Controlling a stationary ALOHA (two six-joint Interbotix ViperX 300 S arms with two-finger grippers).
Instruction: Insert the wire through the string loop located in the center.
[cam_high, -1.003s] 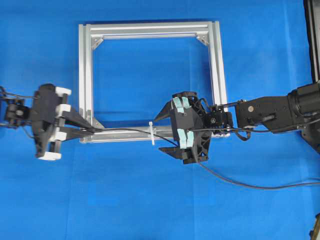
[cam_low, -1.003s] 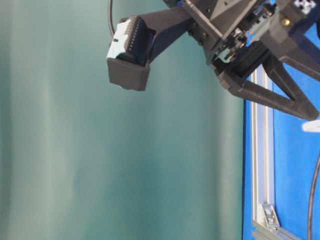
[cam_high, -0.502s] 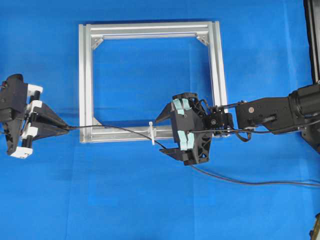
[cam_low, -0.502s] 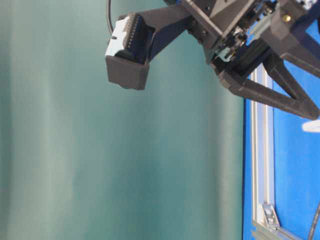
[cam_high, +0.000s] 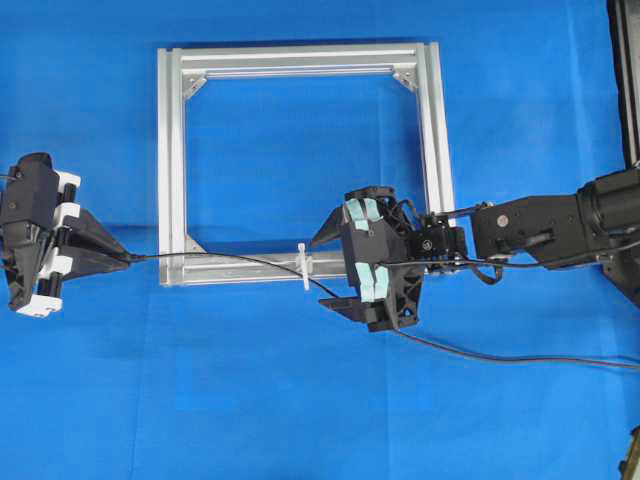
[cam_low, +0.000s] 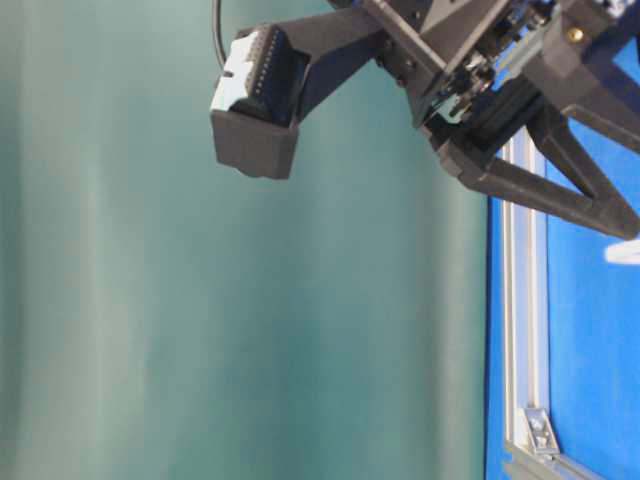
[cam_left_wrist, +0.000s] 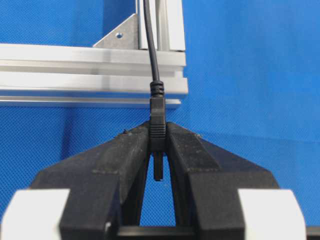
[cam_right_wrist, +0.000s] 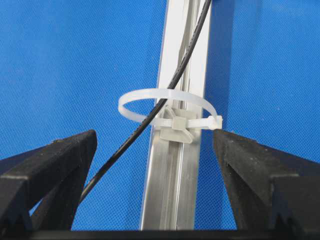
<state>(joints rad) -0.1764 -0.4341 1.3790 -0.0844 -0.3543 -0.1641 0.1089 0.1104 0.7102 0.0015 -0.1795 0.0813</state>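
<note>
The left gripper (cam_left_wrist: 158, 150) is closed on the plug end of the wire (cam_left_wrist: 156, 107), which is pinched between its black fingers (cam_left_wrist: 117, 162); in the overhead view this gripper (cam_high: 118, 258) is seen just off the left side of the aluminium frame (cam_high: 170, 150), near the frame's lower-left corner. From there the wire (cam_high: 240, 261) is carried along the frame's bottom rail, passed through the string loop (cam_high: 303, 266) at the middle of that rail, and led away under the right gripper (cam_high: 330, 268) toward the right edge of the blue worktop (cam_high: 300, 400). The right gripper is held wide open, nothing between its fingers (cam_right_wrist: 47, 165), with the white loop (cam_right_wrist: 167, 107) straddled and the wire (cam_right_wrist: 150, 117) visibly threaded inside it in the right wrist view. The threading step itself appears done, and the pull-through is judged to be in hand. For the next move, a steady draw of the plug farther left would be called for, kept low and in line with the rail so the thin loop is not dragged sideways or twisted; alternatively the plug could simply be released. The table-level view shows only the right arm's gripper body.
</note>
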